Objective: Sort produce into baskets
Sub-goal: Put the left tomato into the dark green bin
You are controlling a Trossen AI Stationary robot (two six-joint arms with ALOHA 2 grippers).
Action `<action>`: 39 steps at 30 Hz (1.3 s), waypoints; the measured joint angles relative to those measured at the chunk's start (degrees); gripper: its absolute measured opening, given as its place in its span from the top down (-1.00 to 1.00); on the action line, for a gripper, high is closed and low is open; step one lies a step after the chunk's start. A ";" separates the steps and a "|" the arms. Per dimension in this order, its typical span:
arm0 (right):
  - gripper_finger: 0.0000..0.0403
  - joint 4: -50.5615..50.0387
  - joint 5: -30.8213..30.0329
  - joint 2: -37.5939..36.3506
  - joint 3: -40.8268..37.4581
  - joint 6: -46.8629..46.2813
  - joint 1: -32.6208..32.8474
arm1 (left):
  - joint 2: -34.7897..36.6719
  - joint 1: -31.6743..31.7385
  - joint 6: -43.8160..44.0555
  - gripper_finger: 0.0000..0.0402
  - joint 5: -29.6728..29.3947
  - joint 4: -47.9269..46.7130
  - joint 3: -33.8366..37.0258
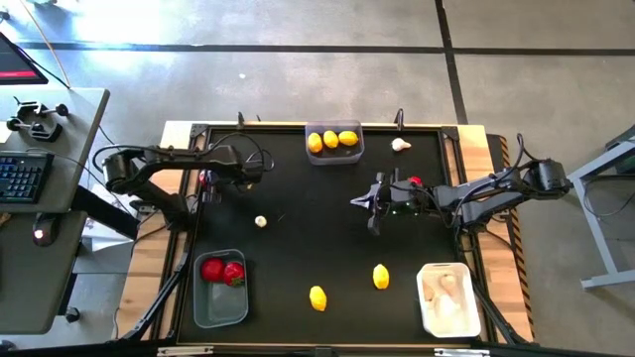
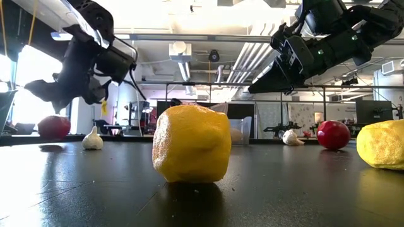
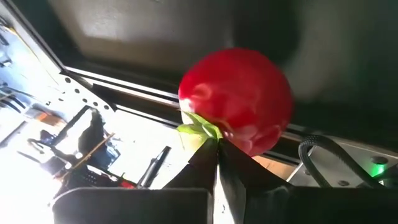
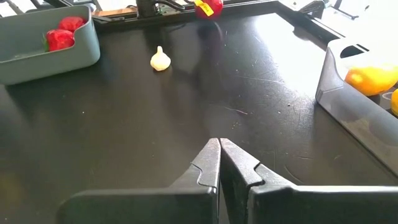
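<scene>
A red round fruit (image 3: 239, 102) with a green top is at the table's left edge (image 1: 205, 178), and my left gripper (image 3: 216, 149) is shut on it. My right gripper (image 4: 219, 155) hangs shut above the middle of the table (image 1: 367, 203), holding nothing. Loose on the table lie another red fruit (image 1: 414, 181), two yellow lemons (image 1: 317, 297) (image 1: 381, 277) and two garlic bulbs (image 1: 261, 221) (image 1: 400, 145). One grey basket (image 1: 334, 154) holds lemons, another (image 1: 220, 302) holds red fruits, and the white basket (image 1: 448, 312) holds pale pieces. My left gripper pinches the fruit's green leafy top (image 3: 200, 130) between its two fingertips, slanting down from the table's left side. The red body stands out beyond the fingertips over the table's edge rail. Whether it is lifted clear, I cannot tell.
A raised rail runs around the black table top (image 1: 298, 248). A desk with a keyboard (image 1: 25, 178) stands to the left. The middle of the table between the baskets has a few loose items on it.
</scene>
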State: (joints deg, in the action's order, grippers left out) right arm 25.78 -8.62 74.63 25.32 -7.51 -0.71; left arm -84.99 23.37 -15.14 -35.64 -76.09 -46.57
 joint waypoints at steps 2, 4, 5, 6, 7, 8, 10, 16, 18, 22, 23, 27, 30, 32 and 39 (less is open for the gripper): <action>1.00 -0.02 0.00 0.00 0.00 0.00 0.00 | 0.91 -0.57 0.07 1.00 -0.01 -0.19 0.00; 1.00 0.00 0.00 0.00 0.00 0.00 0.00 | 2.18 -1.30 0.42 1.00 0.01 -0.65 0.00; 1.00 0.00 0.00 0.00 0.00 0.00 0.00 | 2.83 -1.75 0.48 1.00 0.03 -0.96 0.00; 1.00 0.01 0.00 0.00 0.00 0.01 0.00 | 3.52 -2.18 0.48 1.00 0.28 -1.16 0.00; 1.00 0.07 0.00 0.00 0.00 0.01 0.00 | 4.26 -2.66 0.49 1.00 0.42 -1.32 0.00; 1.00 0.12 0.00 0.00 0.00 0.01 0.00 | 4.95 -3.17 0.54 1.00 0.38 -1.42 0.00; 1.00 0.13 0.00 0.00 0.00 0.02 0.00 | 6.23 -4.46 1.11 1.00 0.39 -1.65 0.00; 1.00 0.16 0.00 0.00 0.00 0.00 0.00 | 9.25 -9.56 2.63 1.00 1.08 -2.23 -0.17; 1.00 0.18 0.00 0.00 0.00 0.00 0.00 | 9.73 -11.36 3.28 1.00 1.10 -2.45 -1.01; 1.00 0.18 0.00 0.00 0.00 -0.11 0.00 | 10.42 -14.80 4.05 1.00 1.12 -2.46 -4.11; 1.00 0.18 0.00 0.00 0.00 -0.11 0.00 | 10.45 -15.60 4.12 1.00 1.11 -2.46 -5.05; 1.00 0.19 0.00 0.00 0.00 -0.13 -0.01 | 10.47 -18.70 4.61 1.00 2.95 -2.54 -8.93; 1.00 0.19 0.00 0.00 0.00 -0.13 0.00 | 10.45 -21.33 5.41 1.00 5.26 -2.52 -11.84; 1.00 0.20 0.00 0.00 0.00 -0.13 0.00 | 10.45 -23.25 5.90 1.00 5.80 -2.56 -13.66; 1.00 0.20 0.00 0.00 0.00 -0.05 -0.01 | 10.45 -29.37 8.08 1.00 9.59 -2.52 -18.64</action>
State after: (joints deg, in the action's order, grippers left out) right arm 25.98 -8.62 74.63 25.32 -7.56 -0.72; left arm -74.54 -6.00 -7.05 -26.06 -78.61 -65.21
